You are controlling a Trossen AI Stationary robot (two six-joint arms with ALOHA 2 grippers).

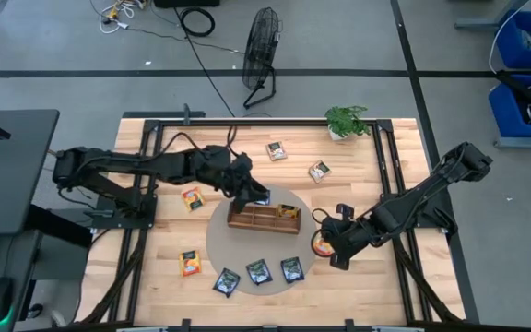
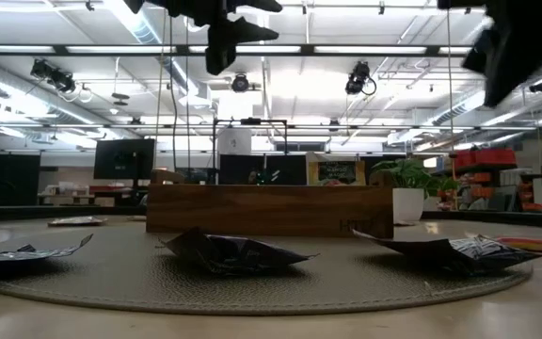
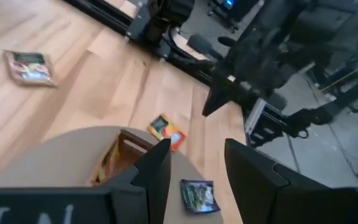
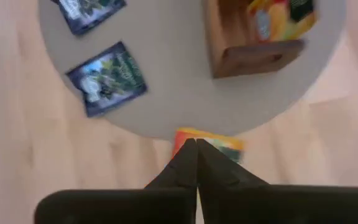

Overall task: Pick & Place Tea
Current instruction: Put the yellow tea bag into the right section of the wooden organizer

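A brown wooden compartment tray (image 1: 264,216) stands on a round grey mat (image 1: 218,242), with an orange packet (image 1: 289,212) in its right end. Three dark blue packets (image 1: 259,271) lie on the mat's near part. Orange packets (image 1: 192,198) (image 1: 189,263) and white-and-brown packets (image 1: 276,150) (image 1: 319,171) lie on the table. My left gripper (image 3: 197,168) hovers open above the tray's left end, holding nothing. My right gripper (image 4: 196,146) is shut, its tips over an orange packet (image 4: 219,142) at the mat's right edge. My right gripper points down with its shut tips (image 4: 196,152) well above the orange packet (image 4: 185,134), which lies flat at the mat's rim. The tips do not touch it.
A potted plant (image 1: 347,120) stands at the table's far right. Black frame rails (image 1: 390,175) run along both sides of the table. The right arm (image 3: 272,56) stands beyond the tray in the left wrist view. Bare wood lies at the near left and near right corners.
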